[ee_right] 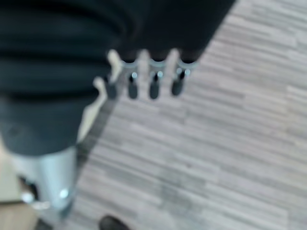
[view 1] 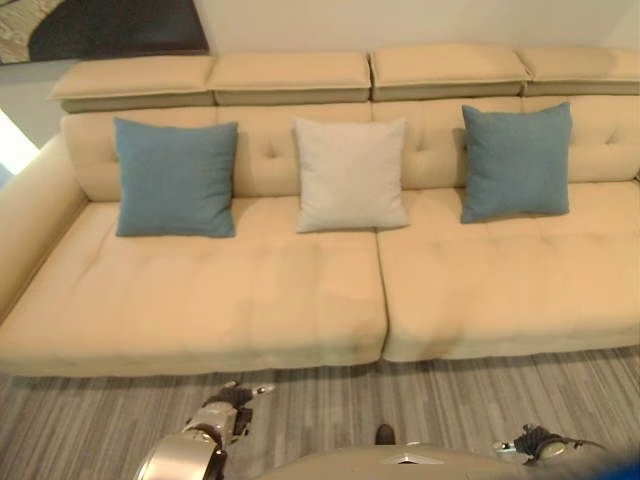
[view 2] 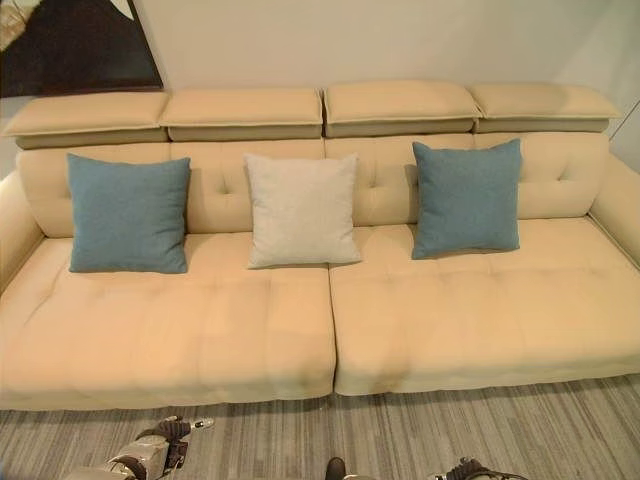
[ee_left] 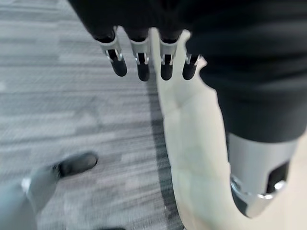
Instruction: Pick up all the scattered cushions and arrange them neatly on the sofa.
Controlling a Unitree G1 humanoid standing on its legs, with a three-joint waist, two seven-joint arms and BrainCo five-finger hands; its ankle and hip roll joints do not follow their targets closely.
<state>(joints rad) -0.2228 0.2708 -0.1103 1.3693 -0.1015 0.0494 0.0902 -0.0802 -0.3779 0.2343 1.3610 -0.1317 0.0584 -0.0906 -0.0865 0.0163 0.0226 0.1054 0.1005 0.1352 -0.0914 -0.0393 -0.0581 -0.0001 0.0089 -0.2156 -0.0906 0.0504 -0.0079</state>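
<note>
Three cushions lean upright against the back of the beige sofa (view 1: 250, 300): a blue cushion (view 1: 175, 178) on the left, a cream cushion (view 1: 350, 174) in the middle, and a second blue cushion (view 1: 516, 162) on the right. My left hand (view 1: 232, 405) hangs low over the grey floor before the sofa's front edge, its fingers (ee_left: 140, 62) straight and holding nothing. My right hand (view 1: 535, 443) hangs at the lower right, also empty, its fingers (ee_right: 153, 81) relaxed above the floor.
Grey striped carpet (view 1: 450, 400) runs along the front of the sofa. A dark framed picture (view 1: 110, 25) hangs on the wall at the upper left. The sofa's left armrest (view 1: 30, 220) curves forward.
</note>
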